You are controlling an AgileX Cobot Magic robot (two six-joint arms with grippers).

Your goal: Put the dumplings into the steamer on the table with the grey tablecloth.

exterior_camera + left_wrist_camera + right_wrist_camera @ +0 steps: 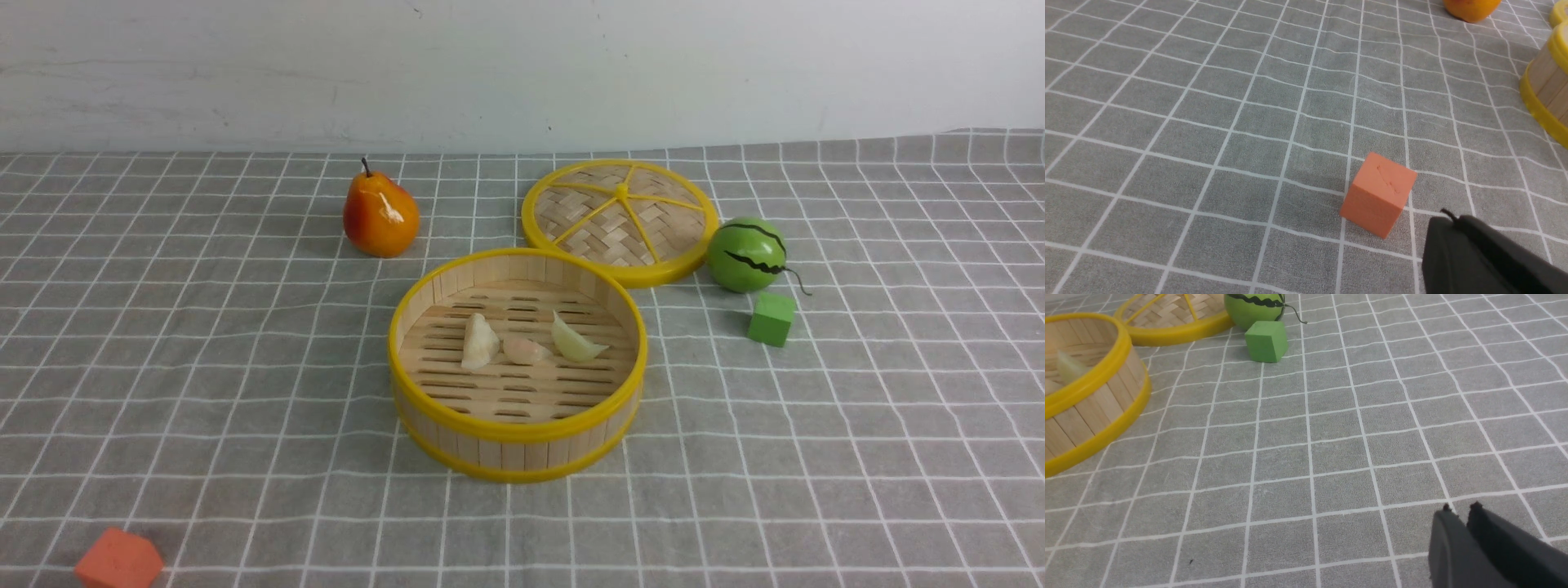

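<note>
Bamboo steamer holds your three dumplings; left gripper pressed together, right gripper nearly together, empty.

The front view looks forward and down across the desk toward the far wall. Both wrist views sit low and close over the cloth; each shares the steamer wall with the front view.
</note>
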